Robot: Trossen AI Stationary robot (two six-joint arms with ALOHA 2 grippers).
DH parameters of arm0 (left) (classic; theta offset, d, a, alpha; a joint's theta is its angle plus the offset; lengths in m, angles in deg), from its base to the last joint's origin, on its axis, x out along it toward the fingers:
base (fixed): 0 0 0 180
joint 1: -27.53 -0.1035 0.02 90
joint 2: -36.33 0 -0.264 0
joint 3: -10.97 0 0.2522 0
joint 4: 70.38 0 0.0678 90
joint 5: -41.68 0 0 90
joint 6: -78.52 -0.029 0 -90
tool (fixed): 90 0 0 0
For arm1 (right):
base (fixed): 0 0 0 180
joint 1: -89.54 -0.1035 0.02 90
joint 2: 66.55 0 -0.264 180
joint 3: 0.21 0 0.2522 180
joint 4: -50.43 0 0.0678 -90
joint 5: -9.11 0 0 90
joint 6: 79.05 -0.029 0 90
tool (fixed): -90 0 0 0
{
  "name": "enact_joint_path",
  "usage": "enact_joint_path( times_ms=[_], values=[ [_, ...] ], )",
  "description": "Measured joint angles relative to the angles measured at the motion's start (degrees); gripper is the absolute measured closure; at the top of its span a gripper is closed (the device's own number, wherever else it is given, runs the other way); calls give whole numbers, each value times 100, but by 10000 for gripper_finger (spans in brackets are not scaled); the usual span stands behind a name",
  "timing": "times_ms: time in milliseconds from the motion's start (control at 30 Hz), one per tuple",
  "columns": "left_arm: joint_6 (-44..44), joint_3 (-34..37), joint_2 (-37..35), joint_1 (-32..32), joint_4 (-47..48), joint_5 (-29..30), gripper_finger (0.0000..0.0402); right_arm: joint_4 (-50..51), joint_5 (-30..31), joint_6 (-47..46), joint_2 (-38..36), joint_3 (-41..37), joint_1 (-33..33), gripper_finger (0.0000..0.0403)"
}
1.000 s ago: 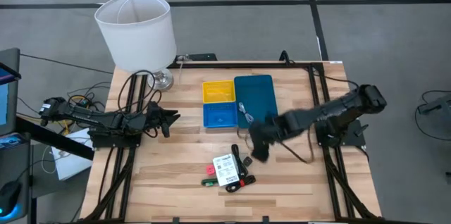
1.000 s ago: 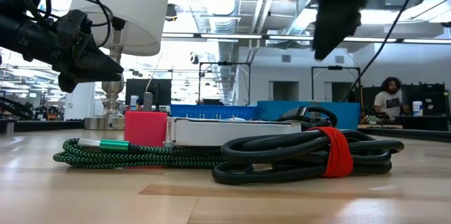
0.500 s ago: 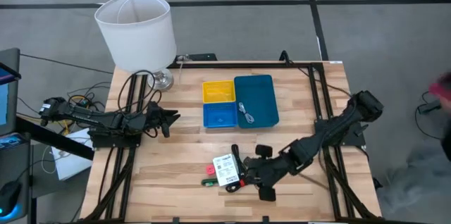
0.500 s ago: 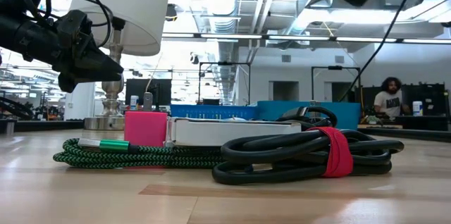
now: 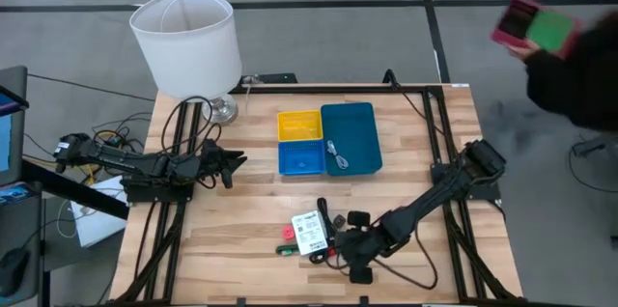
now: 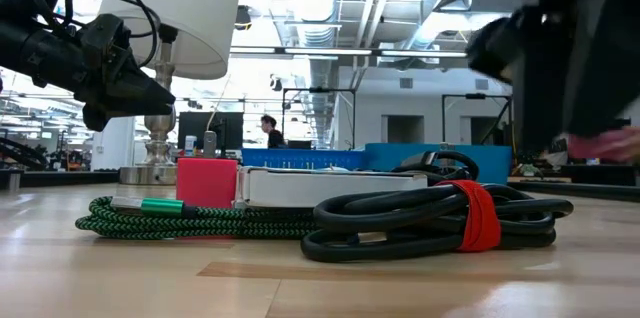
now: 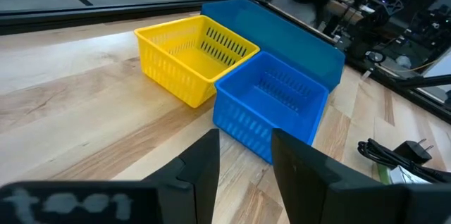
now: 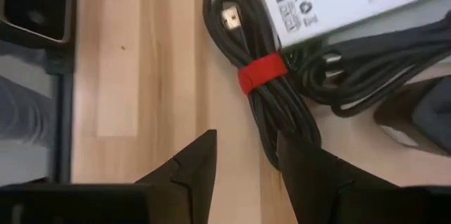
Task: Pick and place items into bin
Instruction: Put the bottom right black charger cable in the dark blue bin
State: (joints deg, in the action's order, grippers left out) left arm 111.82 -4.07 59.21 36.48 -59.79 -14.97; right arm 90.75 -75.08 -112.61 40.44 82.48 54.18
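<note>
The items lie in a pile near the table's near edge: a white printed adapter (image 5: pixel 309 233), a black cable bundle with a red strap (image 8: pixel 262 75), a green braided cable (image 6: pixel 190 220) and a pink block (image 6: pixel 207 181). A thin grey cable (image 5: pixel 335 153) lies in the teal bin (image 5: pixel 357 119), beside the yellow bin (image 5: pixel 299 125) and blue bin (image 5: pixel 301 158). My right gripper (image 5: pixel 355 254) is open at the pile's right side; in its wrist view (image 8: pixel 246 160) the fingers stand over the black bundle's end. My left gripper (image 5: pixel 232 164) is open and waits left of the bins.
A white lampshade (image 5: pixel 185 41) on a metal foot stands at the far left corner. A person in dark clothes (image 5: pixel 579 66) is beyond the far right corner, holding a pink and green object (image 5: pixel 536 29). Bare wood lies between the bins and the pile.
My right gripper has swung from beside the teal bin toward the near edge and come down to the right side of the item pile, staying open. A person holding a pink and green object has come into view at the far right. The items have not moved.
</note>
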Motion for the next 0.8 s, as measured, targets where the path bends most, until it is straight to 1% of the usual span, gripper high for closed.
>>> enact_joint_path(
  times_ms=[233,500,667,800],
  values=[
    [-32,0,0,0,-3,-1,286,42,-39,3,273,-3,26,262],
    [-10,0,0,2,-8,-1,286,104,-39,-46,301,0,72,263],
    [2,0,0,2,-10,-1,286,108,-43,-48,301,0,99,273],
    [4,1,0,1,-11,-1,286,129,-74,-48,301,0,99,289]
  ],
)
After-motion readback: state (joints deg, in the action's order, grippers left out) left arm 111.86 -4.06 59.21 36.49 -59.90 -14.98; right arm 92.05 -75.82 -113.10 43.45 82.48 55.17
